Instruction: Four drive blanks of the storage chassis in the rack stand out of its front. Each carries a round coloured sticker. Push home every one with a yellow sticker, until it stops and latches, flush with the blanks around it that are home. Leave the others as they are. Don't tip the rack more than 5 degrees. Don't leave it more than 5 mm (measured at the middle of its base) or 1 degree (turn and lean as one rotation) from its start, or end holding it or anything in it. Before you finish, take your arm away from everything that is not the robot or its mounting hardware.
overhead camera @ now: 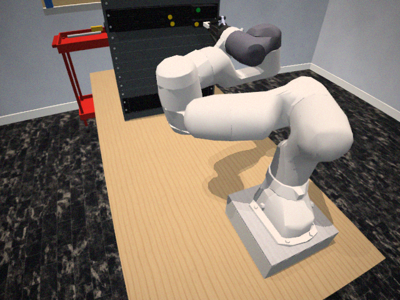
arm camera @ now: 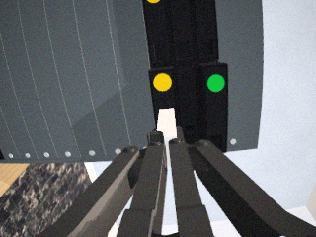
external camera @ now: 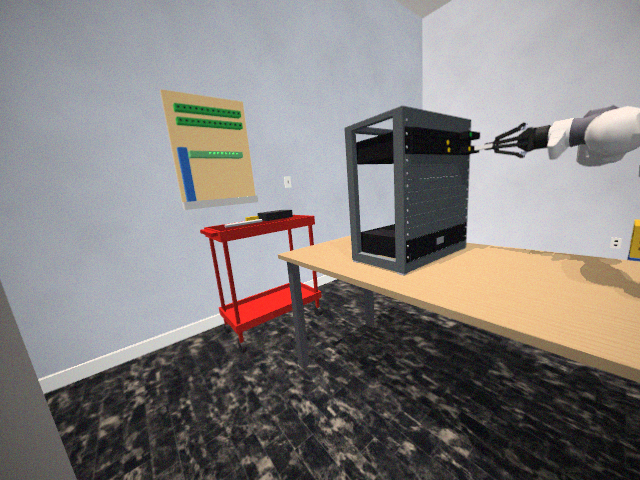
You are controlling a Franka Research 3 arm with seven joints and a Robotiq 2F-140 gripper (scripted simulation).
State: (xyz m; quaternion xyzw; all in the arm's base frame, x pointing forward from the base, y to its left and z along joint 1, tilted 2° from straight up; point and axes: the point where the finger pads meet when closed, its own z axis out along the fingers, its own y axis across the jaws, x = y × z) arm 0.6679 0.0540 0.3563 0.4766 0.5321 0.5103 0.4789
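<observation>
Yellow-stickered blank [arm camera: 162,83] proud, rack [external camera: 399,186] at counter [external camera: 516,304] far corner | jaws together, empty, tips on its face | step: pushing it home | next: straight steady push, spare green-stickered blank [arm camera: 216,83]

Four black drive blanks in the storage chassis [external camera: 382,146] at the top of the grey rack [external camera: 400,196]: three with yellow stickers [arm camera: 162,82] (one near the right edge), one green-stickered blank [arm camera: 216,83] protruding at the far right.
</observation>
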